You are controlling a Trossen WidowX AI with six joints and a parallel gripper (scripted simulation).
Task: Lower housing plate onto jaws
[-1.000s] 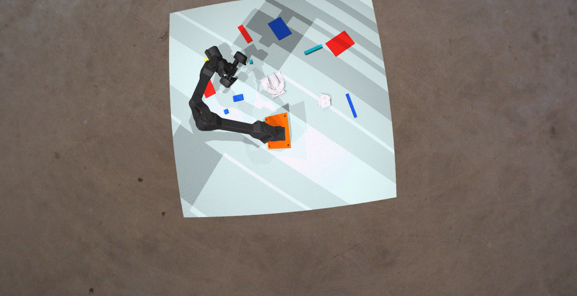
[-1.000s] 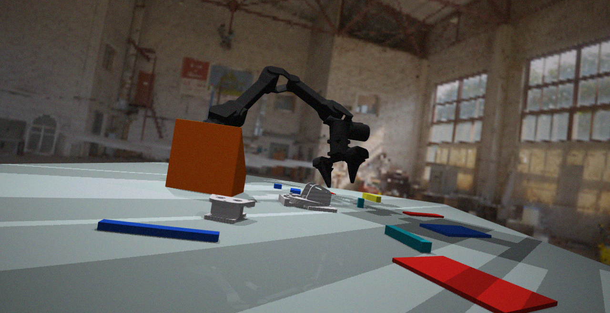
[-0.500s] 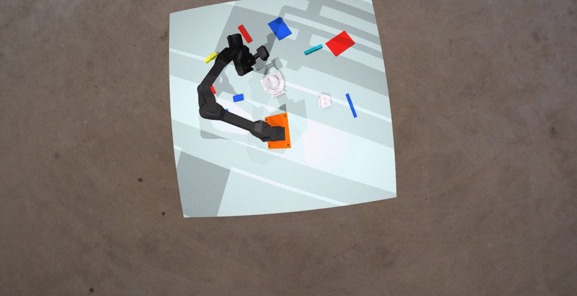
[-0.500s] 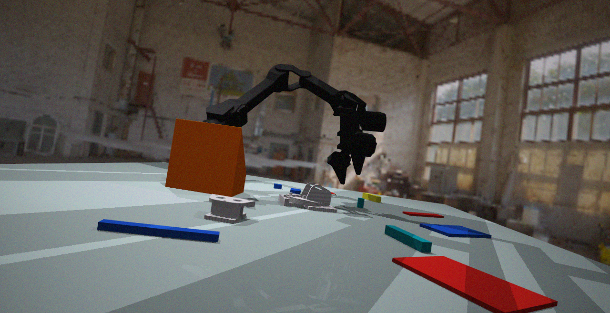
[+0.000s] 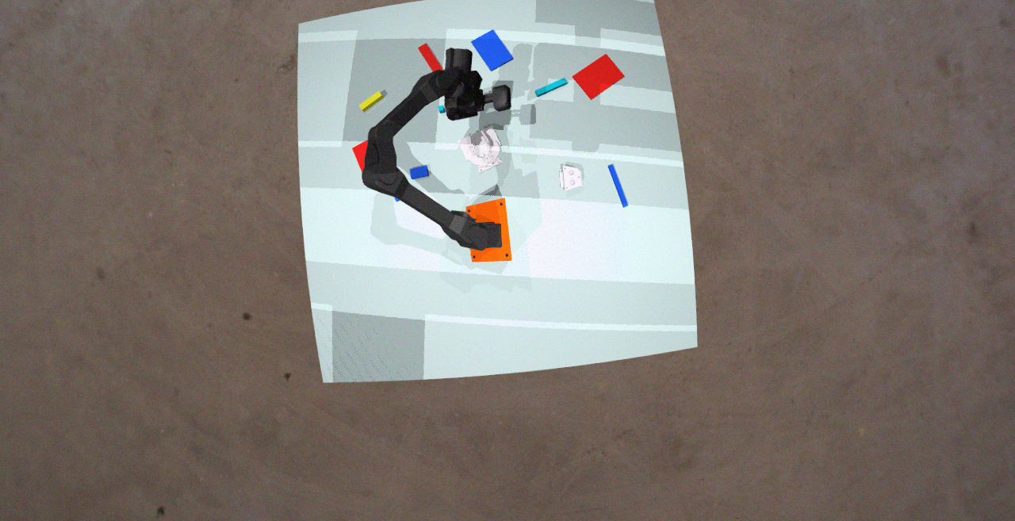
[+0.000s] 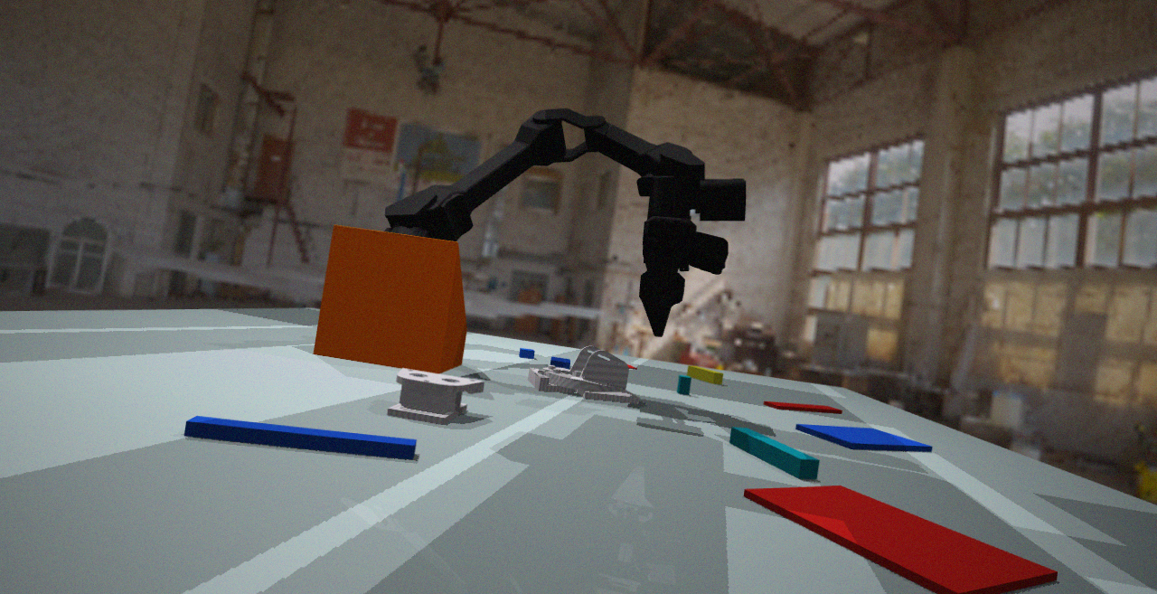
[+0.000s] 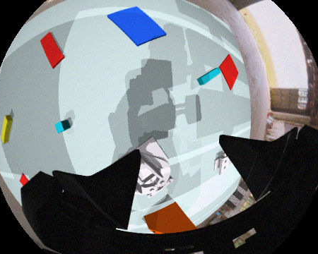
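The white jaw assembly (image 5: 484, 152) (image 6: 602, 373) (image 7: 152, 167) lies on the table, with a raised curved part on its base. In the wrist view my left finger covers part of its edge. A smaller white piece with two round holes on top, which looks like the housing plate (image 5: 565, 177) (image 6: 428, 399) (image 7: 221, 164), stands on the table apart from the assembly. Whether it is level is hard to tell. My gripper (image 5: 482, 99) (image 6: 659, 334) (image 7: 181, 147) is open and empty. It hangs above the table, beyond the assembly as seen from the arm's base. The jaw stubs are too small to make out.
The orange arm base (image 5: 504, 234) (image 6: 388, 299) stands near the assembly. A long blue bar (image 5: 618, 185) (image 6: 299, 438) lies beyond the small white piece. A teal bar (image 5: 550, 87), a blue plate (image 5: 492, 50), a red plate (image 5: 598, 76) and a yellow bar (image 5: 371, 101) lie around.
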